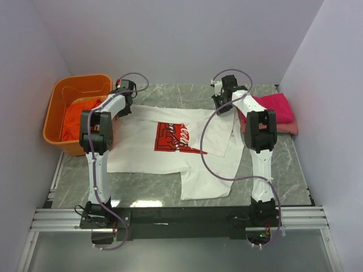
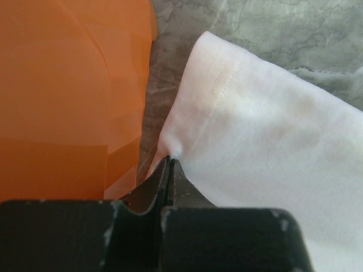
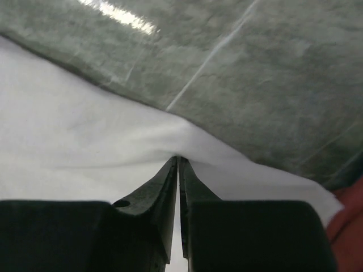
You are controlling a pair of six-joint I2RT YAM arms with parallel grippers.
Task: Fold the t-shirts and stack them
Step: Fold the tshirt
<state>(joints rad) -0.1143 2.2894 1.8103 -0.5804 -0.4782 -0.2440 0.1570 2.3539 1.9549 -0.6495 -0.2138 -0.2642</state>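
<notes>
A white t-shirt (image 1: 170,158) with a red print (image 1: 173,137) lies spread on the marble table. My left gripper (image 1: 126,102) is shut on its far left corner; in the left wrist view the tips (image 2: 169,160) pinch the hemmed white cloth (image 2: 255,130). My right gripper (image 1: 222,103) is closing on the shirt's far right edge; in the right wrist view the tips (image 3: 178,158) pinch a fold of white cloth (image 3: 74,136). Folded magenta and pink shirts (image 1: 275,113) lie at the right. An orange-red shirt (image 1: 76,119) lies in the basket.
The rigid orange basket (image 1: 62,90) stands at the far left, right next to my left gripper, and its wall (image 2: 62,96) fills the left of the left wrist view. White walls enclose the table on three sides. A pink edge (image 3: 349,221) shows in the right wrist view.
</notes>
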